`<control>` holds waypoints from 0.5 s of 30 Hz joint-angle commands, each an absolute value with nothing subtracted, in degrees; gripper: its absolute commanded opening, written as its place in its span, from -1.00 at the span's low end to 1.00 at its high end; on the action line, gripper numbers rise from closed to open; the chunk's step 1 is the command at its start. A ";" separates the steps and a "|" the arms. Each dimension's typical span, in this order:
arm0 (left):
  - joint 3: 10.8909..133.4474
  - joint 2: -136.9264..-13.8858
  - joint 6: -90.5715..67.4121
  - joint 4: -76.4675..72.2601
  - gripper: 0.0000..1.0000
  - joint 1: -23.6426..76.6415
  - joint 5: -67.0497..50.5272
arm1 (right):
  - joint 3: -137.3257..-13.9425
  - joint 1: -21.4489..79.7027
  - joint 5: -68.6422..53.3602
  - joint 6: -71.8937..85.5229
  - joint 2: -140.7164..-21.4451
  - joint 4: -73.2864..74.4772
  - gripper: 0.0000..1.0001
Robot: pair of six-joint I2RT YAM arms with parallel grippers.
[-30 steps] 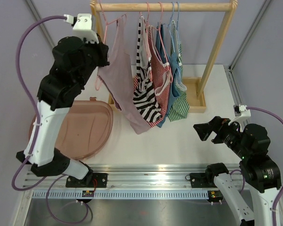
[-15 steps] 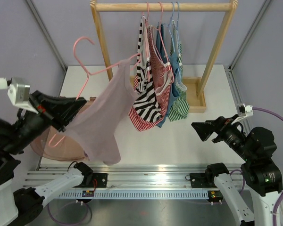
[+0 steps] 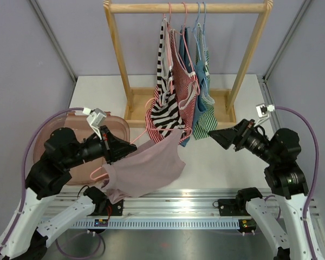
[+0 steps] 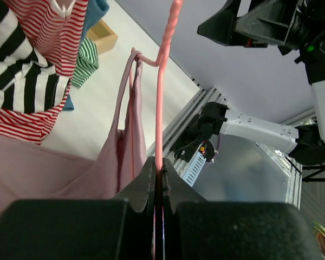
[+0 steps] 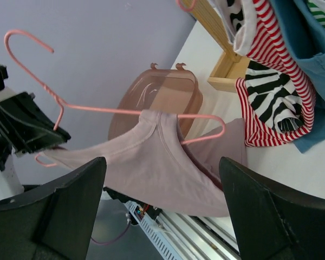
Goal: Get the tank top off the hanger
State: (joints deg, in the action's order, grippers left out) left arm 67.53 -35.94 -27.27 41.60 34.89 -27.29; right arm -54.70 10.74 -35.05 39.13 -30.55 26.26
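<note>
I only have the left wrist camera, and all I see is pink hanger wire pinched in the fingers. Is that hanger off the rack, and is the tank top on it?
Observer: Yes, it's off. The pink hanger has its hook free in the air, and the wooden rack carries only the other tops.
Operator: And the tank top?
Observer: The pink tank top is hung on both arms of the hanger and sags below it.
Operator: What's the right arm doing?
Observer: The right gripper is open with nothing between its fingers. It faces the tank top without touching it.
</note>
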 commanded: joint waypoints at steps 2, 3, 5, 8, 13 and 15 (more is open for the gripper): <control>62.76 -34.62 -31.38 28.84 -1.00 35.24 -29.71 | -54.05 10.63 -31.21 40.43 -34.97 25.13 0.80; 61.88 -34.98 -31.72 28.22 -1.00 35.33 -29.27 | -54.05 10.81 -30.42 40.34 -35.59 25.48 0.77; 60.03 -35.42 -32.17 27.08 -1.00 36.20 -27.26 | -54.05 12.29 -29.01 40.08 -37.08 26.19 0.73; 58.45 -36.38 -32.78 24.80 -1.00 38.31 -23.39 | -54.58 17.29 -24.54 39.55 -39.54 26.63 0.72; 58.01 -39.19 -32.87 23.12 -1.00 43.32 -16.11 | -55.28 30.74 -9.78 38.50 -44.63 25.41 0.74; 57.57 -39.37 -33.05 22.06 -1.00 45.96 -13.90 | -55.20 37.05 -2.60 38.67 -45.96 24.26 0.74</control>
